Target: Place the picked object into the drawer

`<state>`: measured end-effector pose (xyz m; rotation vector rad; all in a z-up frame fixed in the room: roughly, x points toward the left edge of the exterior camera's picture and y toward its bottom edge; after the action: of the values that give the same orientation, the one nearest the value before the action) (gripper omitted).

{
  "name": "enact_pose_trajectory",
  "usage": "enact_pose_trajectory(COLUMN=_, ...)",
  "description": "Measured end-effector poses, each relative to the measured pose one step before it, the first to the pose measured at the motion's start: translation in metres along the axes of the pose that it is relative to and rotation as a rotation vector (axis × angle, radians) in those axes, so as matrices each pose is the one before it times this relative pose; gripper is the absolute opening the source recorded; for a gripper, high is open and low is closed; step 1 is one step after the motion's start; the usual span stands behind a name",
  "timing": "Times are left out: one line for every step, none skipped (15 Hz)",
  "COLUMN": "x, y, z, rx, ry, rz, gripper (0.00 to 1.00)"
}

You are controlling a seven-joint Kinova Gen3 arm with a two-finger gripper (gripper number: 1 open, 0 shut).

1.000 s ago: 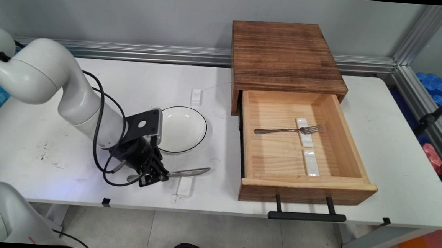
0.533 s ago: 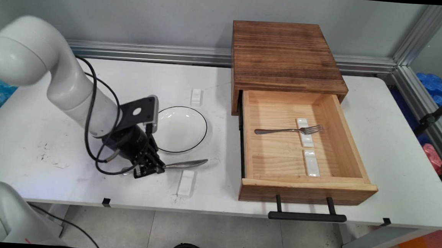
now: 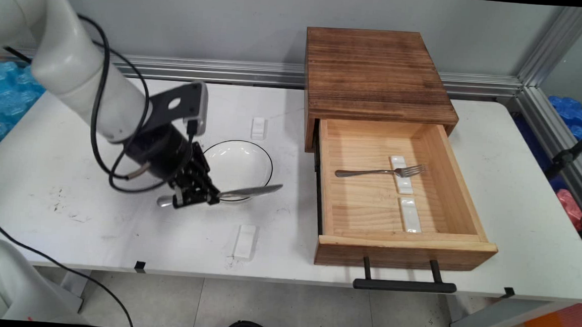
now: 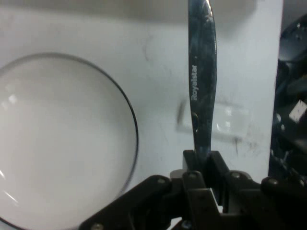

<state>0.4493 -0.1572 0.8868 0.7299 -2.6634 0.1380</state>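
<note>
Pincer clamped on a table knife, held above the bench
Blade juts right over the near rim of the white black-edged plate; handle end partly hidden by the fingers; white rest lies nearer; open wooden drawer holds a fork

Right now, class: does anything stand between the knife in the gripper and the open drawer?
Nothing visible does. The gripper holds the knife above the white plate's near rim; between it and the open drawer lies only bare table.
</note>
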Motion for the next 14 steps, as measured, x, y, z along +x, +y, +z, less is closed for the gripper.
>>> enact_pose_trajectory(x=0.00470, y=-0.00045, z=-0.00503, rx=0.00163, ry=0.00422, rz=0.00420, gripper=0.00)
enact_pose_trajectory(x=0.00892, y=-0.00098, z=-0.00800, rx=0.00328, ry=0.00883, rz=0.00805, gripper=0.00)
enact_pose_trajectory(x=0.00804, y=-0.00083, z=-0.00599, rx=0.00273, ry=0.00669, rz=0.00670, gripper=0.00)
enact_pose_trajectory(x=0.01072, y=-0.00109, z=-0.00587, rx=0.00200, ry=0.01135, rz=0.00532, gripper=0.00)
enact_pose_trajectory(x=0.01175, y=-0.00069, z=-0.00481, rx=0.00036, ry=0.01312, rz=0.00441, gripper=0.00)
enact_pose_trajectory(x=0.00911, y=-0.00014, z=-0.00239, rx=-0.00057, ry=0.00837, rz=0.00366, gripper=0.00)
enact_pose_trajectory(x=0.00988, y=-0.00024, z=-0.00181, rx=-0.00069, ry=0.01045, rz=0.00194, gripper=0.00)
enact_pose_trajectory(x=0.01232, y=0.00015, z=-0.00111, rx=-0.00018, ry=0.00911, rz=0.00371, gripper=0.00)
enact_pose_trajectory(x=0.01516, y=0.00014, z=0.00010, rx=-0.00094, ry=0.00947, rz=0.00595, gripper=0.00)
enact_pose_trajectory(x=0.01523, y=-0.00010, z=0.00130, rx=0.00027, ry=0.00870, rz=0.00775, gripper=0.00)
enact_pose_trajectory(x=0.01299, y=0.00015, z=0.00195, rx=0.00064, ry=0.00598, rz=0.00786, gripper=0.00)
enact_pose_trajectory(x=0.01496, y=0.00038, z=0.00315, rx=0.00225, ry=0.00698, rz=0.00885, gripper=0.00)
enact_pose_trajectory(x=0.01440, y=0.00059, z=0.00398, rx=0.00192, ry=0.00530, rz=0.00740, gripper=0.00)
enact_pose_trajectory(x=0.01382, y=0.00104, z=0.00472, rx=0.00206, ry=0.00377, rz=0.00658, gripper=0.00)
